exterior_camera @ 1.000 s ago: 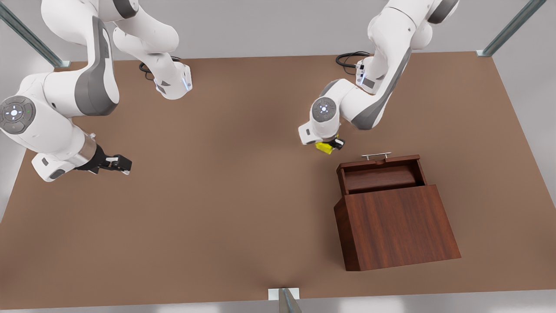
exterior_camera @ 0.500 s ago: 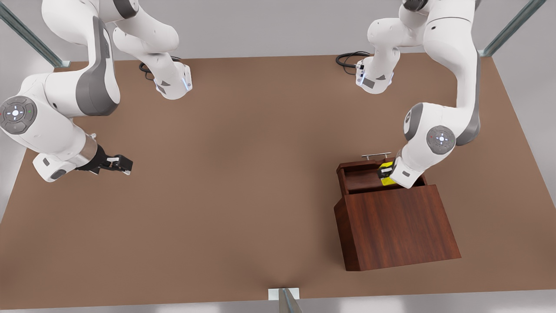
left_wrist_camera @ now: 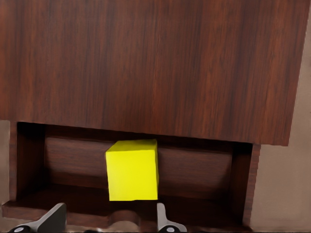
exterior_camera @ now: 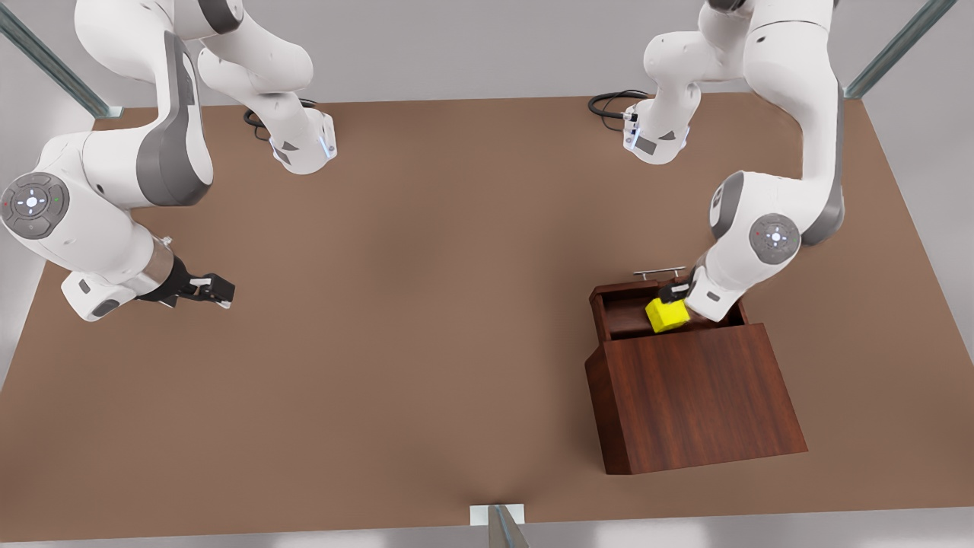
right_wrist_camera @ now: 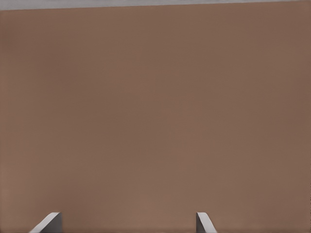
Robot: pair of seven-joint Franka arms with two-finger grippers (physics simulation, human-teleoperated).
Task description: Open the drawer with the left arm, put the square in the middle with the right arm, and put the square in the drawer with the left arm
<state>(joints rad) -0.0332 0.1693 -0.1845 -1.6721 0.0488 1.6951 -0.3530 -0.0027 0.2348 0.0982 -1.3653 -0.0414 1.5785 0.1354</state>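
The drawer [exterior_camera: 620, 308] of the wooden box [exterior_camera: 692, 396] stands pulled out, its silver handle [exterior_camera: 659, 272] toward the back. The yellow square [exterior_camera: 667, 314] rests inside the drawer tray [left_wrist_camera: 194, 170], against the box front. My left gripper [exterior_camera: 676, 292], on the front view's right, hovers just behind the square [left_wrist_camera: 132, 170], open, and its fingertips [left_wrist_camera: 57, 216] do not touch it. My right gripper [exterior_camera: 219, 289] waits open low over the table at the front view's left, with bare tabletop [right_wrist_camera: 155, 121] below it. The middle [exterior_camera: 456, 304] of the table is bare brown.
The flat-topped box takes up the front right of the table. Both arm bases [exterior_camera: 304, 144] stand at the back edge with black cables [exterior_camera: 609, 103]. A metal bracket [exterior_camera: 498, 517] sits at the front edge.
My left gripper carried the square from the table's middle over to the drawer, then opened; the square now lies in the tray. The right arm barely shifted.
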